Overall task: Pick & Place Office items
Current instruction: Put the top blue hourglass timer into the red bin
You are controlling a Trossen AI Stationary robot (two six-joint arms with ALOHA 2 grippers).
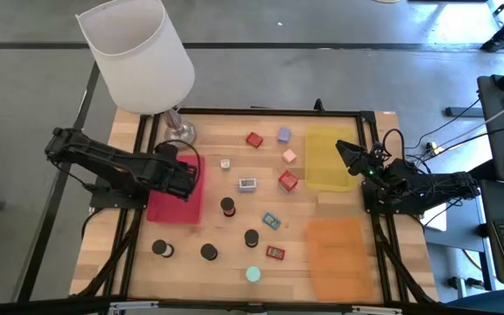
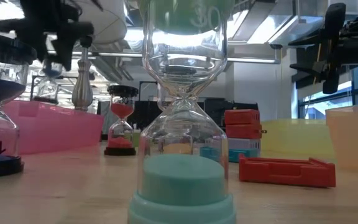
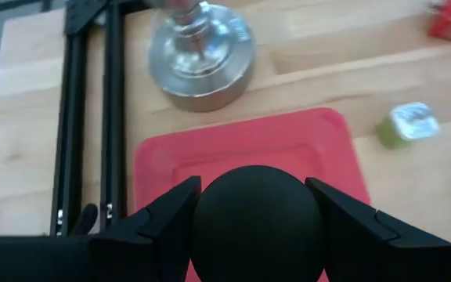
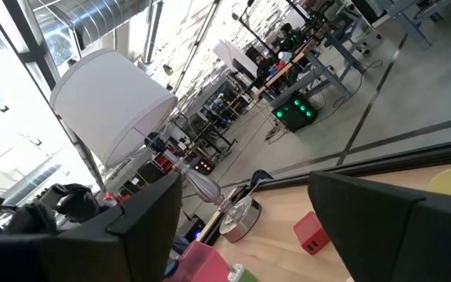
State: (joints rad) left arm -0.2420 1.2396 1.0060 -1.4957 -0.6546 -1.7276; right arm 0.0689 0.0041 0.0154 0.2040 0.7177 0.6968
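Wooden desk [image 1: 234, 262] with a black frame fills my high view, and I go over it from left to right. On the far left the left gripper [image 1: 180, 176] hangs over the red tray [image 1: 178, 203]. In the left wrist view its fingers [image 3: 171, 215] sit on both sides of a round black item [image 3: 257, 223] — it is held between them, above the tray. Just behind the tray stands the lamp [image 1: 143, 54] with the white shade and its silver base [image 3: 201, 53].

Near the front left of the desk I see two black hourglasses [image 1: 162, 249], [image 1: 209, 252], well apart from each other. Toward the middle there are a small white-green piece [image 1: 225, 164], a white rectangle [image 1: 248, 184], another hourglass [image 1: 227, 206] with red inside, one more black one [image 1: 250, 237] and the teal hourglass [image 1: 252, 275] at the front edge. At the back lie a red block [image 1: 254, 139], a lavender block [image 1: 283, 135] and a pink block [image 1: 290, 156]; a red piece [image 1: 288, 181], a teal rectangle [image 1: 271, 220] and a flat red rectangle [image 1: 275, 253] lie more to the front.

On the right are the yellow tray [image 1: 332, 159] and, in front of it, the orange tray [image 1: 339, 254]. The right gripper [image 1: 350, 157] waits over the yellow tray's right edge — its fingers [image 4: 370, 211] stand wide apart and hold nothing.
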